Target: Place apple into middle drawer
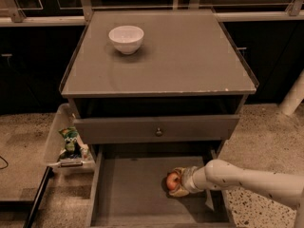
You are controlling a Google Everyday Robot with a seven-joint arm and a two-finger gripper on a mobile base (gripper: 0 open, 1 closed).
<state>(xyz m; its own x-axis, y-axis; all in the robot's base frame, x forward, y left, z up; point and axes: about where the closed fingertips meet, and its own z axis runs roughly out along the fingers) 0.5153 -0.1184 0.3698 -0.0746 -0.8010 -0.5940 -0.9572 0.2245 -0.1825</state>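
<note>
The red-orange apple [173,180] sits low inside the pulled-out middle drawer [128,194], on its flat floor toward the right side. My gripper [177,182] reaches in from the right on a white arm, and its tan fingers sit around the apple, above and below it. The fingers are opening around the apple.
A white bowl [126,38] stands on the cabinet top at the back left. The drawer with a small round knob [158,132] is slightly open above the middle drawer. A clear bin [68,144] with a green snack bag hangs at the cabinet's left. A white post stands at the right.
</note>
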